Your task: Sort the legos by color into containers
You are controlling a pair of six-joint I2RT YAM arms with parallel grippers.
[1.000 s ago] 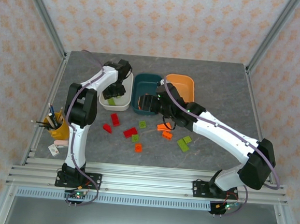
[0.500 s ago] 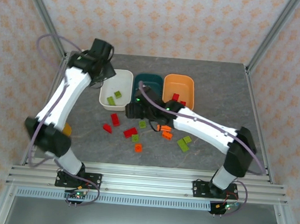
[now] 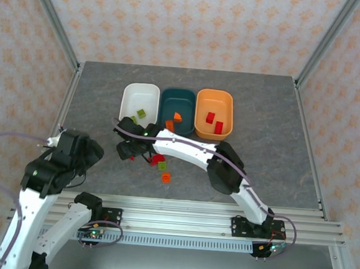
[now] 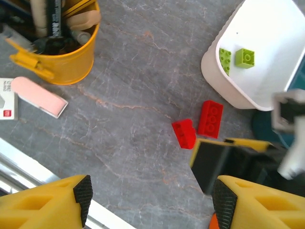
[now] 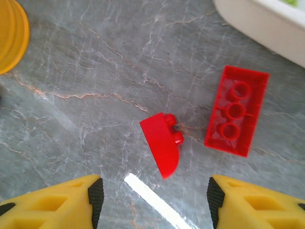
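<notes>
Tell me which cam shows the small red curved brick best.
Right wrist: the red curved brick lies centred, large and sharp, studs visible, apart from the flat red brick. Left wrist shows it smaller, beside that flat brick. Top external: the right arm hangs over that spot, so I cannot make it out there.

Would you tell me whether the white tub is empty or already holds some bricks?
Not empty: two lime green bricks lie inside the white tub, on its floor.

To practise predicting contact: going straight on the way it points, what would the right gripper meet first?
Probably the small red sloped brick lying ahead of the right gripper on the table; depth is unclear.
</notes>
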